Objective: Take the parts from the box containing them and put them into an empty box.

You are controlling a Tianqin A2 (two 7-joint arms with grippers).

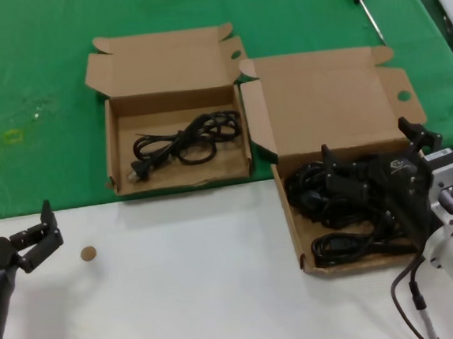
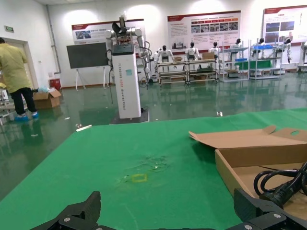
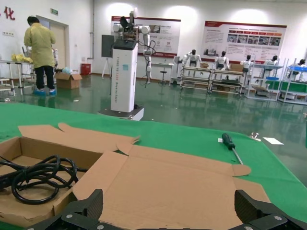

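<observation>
As the head camera looked down on the table, two open cardboard boxes lay side by side across the edge of the green cloth (image 1: 37, 91): the smaller box (image 1: 181, 179) on the left held one bundled black power cord (image 1: 183, 140), and the larger box (image 1: 340, 104) on the right, its wide lid laid back with a round hole near one tab, held a heap of black cords (image 1: 328, 196). The right gripper (image 1: 372, 157) was over that heap inside the larger box, one finger (image 1: 418, 133) raised toward the box's right edge and the other in the air above the cords, so the fingers stood spread. The left gripper (image 1: 43, 233) hung over the white table at the near left, well apart from both boxes, its fingers spread, with a small brown disc (image 1: 89, 254) just beside it. A screwdriver (image 1: 361, 3) lay on the cloth beyond the larger box. In the left wrist view, the two finger tips (image 2: 81, 211) stood wide apart above the cloth, and the smaller box (image 2: 249, 153) with its cord (image 2: 280, 184) showed to one side. In the right wrist view, the finger tips (image 3: 84, 206) were likewise wide apart over the larger box's lid (image 3: 163, 187), with the smaller box's cord (image 3: 41, 177) and the screwdriver (image 3: 231, 146) farther off.
</observation>
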